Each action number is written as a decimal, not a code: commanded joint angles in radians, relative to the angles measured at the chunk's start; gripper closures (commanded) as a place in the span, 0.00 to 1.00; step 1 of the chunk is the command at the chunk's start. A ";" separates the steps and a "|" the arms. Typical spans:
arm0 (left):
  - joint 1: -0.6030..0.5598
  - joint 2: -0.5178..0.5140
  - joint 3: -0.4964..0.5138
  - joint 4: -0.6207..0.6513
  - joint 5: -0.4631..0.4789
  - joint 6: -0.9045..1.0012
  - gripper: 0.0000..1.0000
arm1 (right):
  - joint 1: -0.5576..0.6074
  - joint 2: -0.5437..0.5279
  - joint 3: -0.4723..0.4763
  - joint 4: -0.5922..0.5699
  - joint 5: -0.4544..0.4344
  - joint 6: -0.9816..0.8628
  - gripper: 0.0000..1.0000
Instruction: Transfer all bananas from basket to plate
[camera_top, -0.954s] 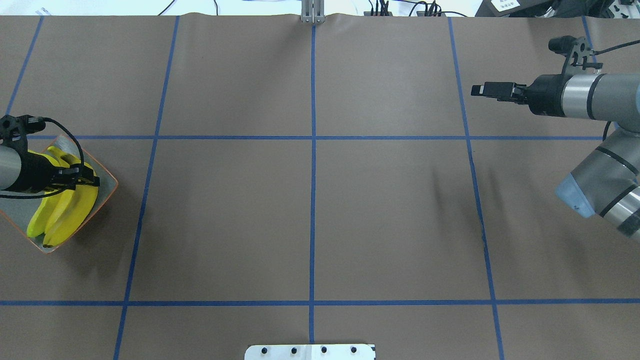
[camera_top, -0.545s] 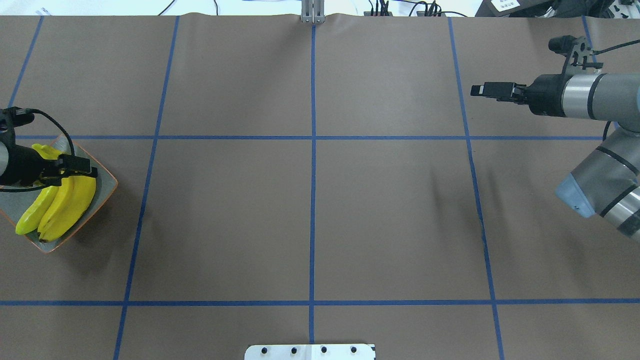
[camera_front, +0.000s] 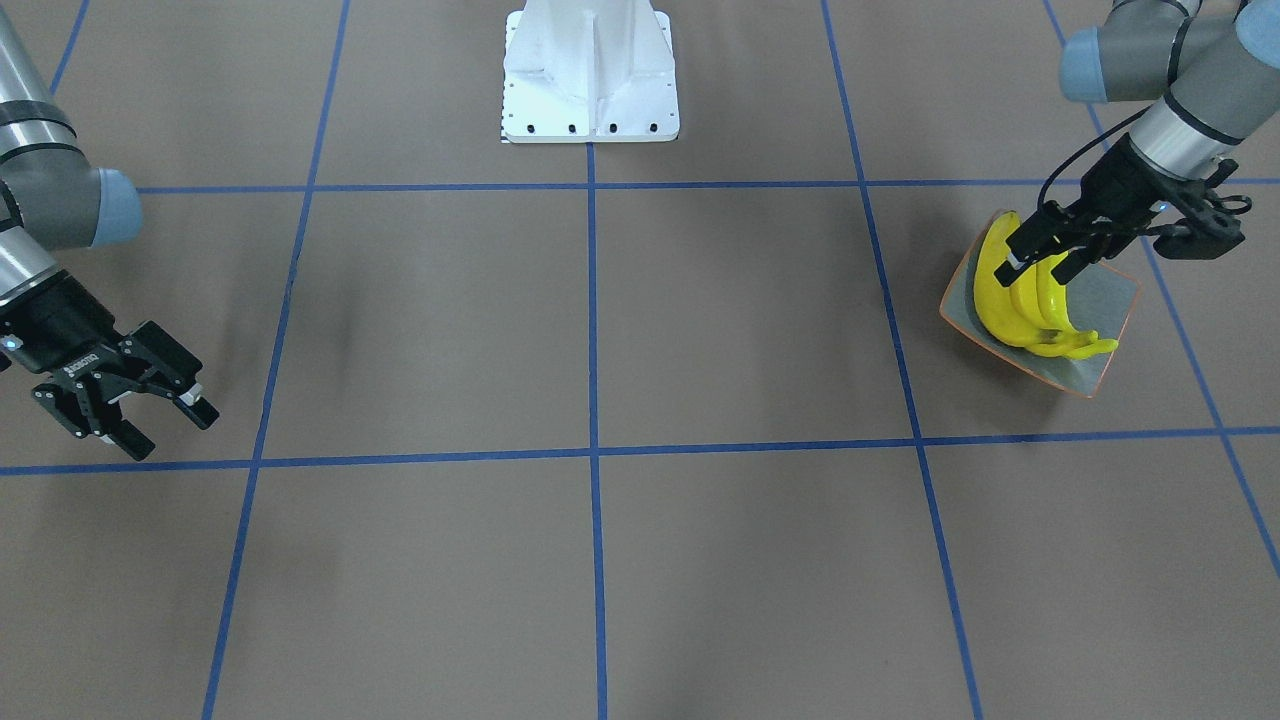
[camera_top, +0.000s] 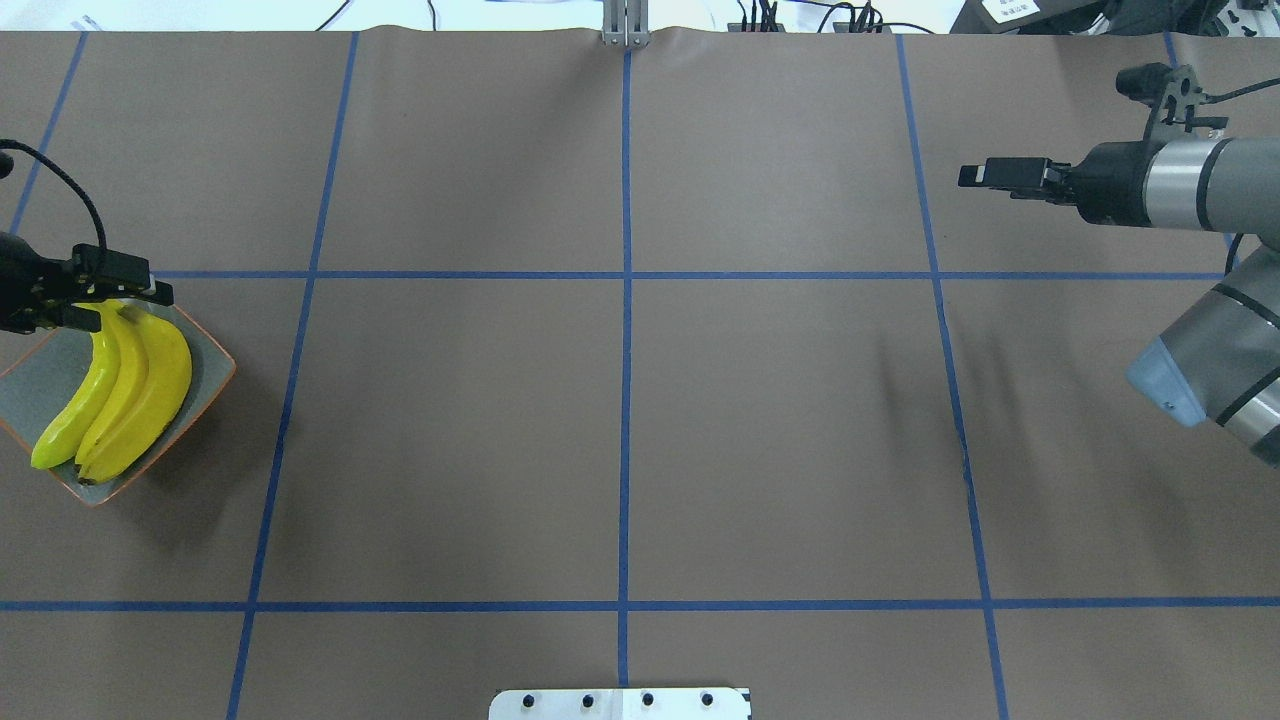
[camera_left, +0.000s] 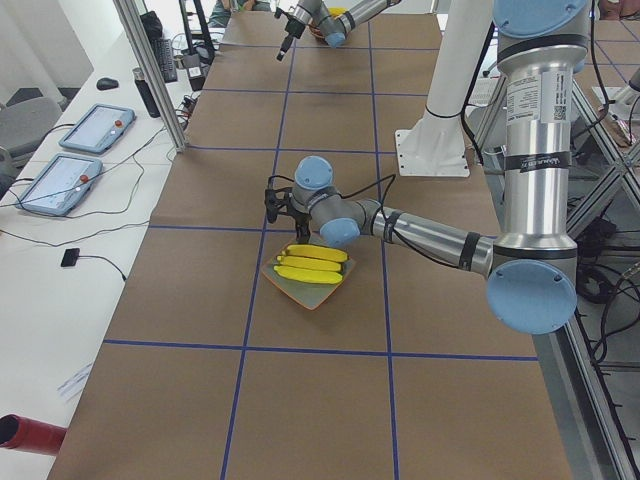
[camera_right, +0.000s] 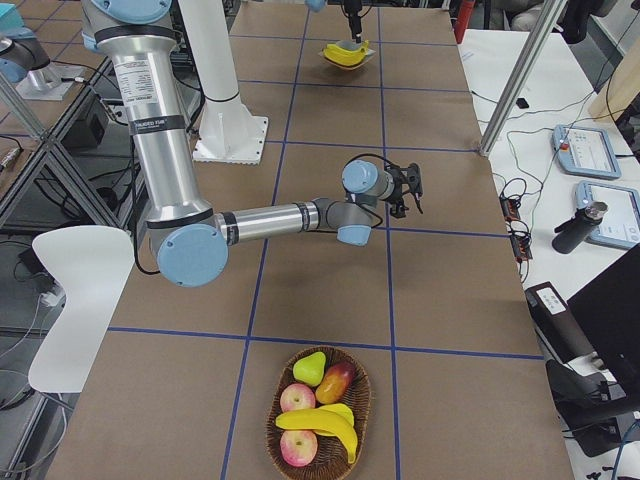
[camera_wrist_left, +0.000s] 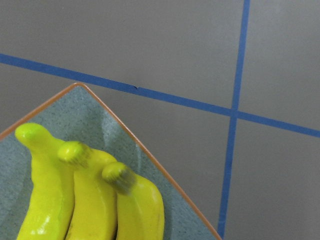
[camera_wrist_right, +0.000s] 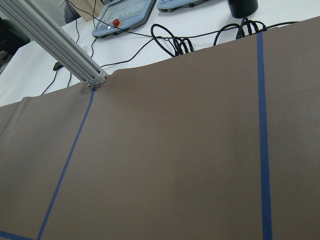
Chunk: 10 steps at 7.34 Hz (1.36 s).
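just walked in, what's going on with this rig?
Banana transfer, nearly done. Three bananas lie side by side on the plate at the robot's left end of the table. The left gripper hovers open over their stem ends, holding nothing. The right gripper hangs open and empty above the table. Two bananas are still in the basket with other fruit, at the right end.

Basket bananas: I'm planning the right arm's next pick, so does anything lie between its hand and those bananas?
Nothing visible does. In the exterior right view, only bare table shows between the right hand and the basket. One banana lies on top of the other fruit, uncovered.
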 joint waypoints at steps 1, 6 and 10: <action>0.045 -0.102 -0.027 0.079 0.004 0.001 0.00 | 0.103 -0.018 -0.006 -0.095 0.089 -0.164 0.00; 0.142 -0.231 -0.030 0.203 0.024 -0.002 0.00 | 0.509 -0.097 -0.012 -0.619 0.267 -0.791 0.00; 0.137 -0.220 -0.038 0.202 0.067 -0.004 0.00 | 0.596 -0.255 -0.029 -0.888 0.234 -1.045 0.00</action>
